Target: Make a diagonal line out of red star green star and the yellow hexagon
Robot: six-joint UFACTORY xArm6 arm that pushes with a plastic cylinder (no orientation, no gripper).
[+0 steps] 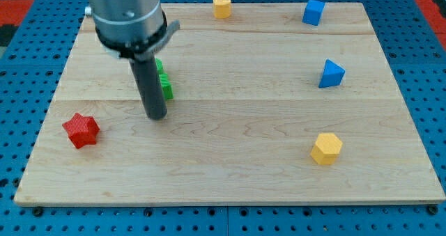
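The red star lies near the board's left edge, toward the view's bottom. The green star sits left of centre, mostly hidden behind my dark rod. My tip rests on the board just below and slightly left of the green star, to the right of the red star. The yellow hexagon lies at the view's lower right, far from my tip.
A yellow heart-like block sits at the board's top edge, centre. A blue cube sits at the top right. A blue triangle lies at the right. The wooden board rests on a blue pegboard.
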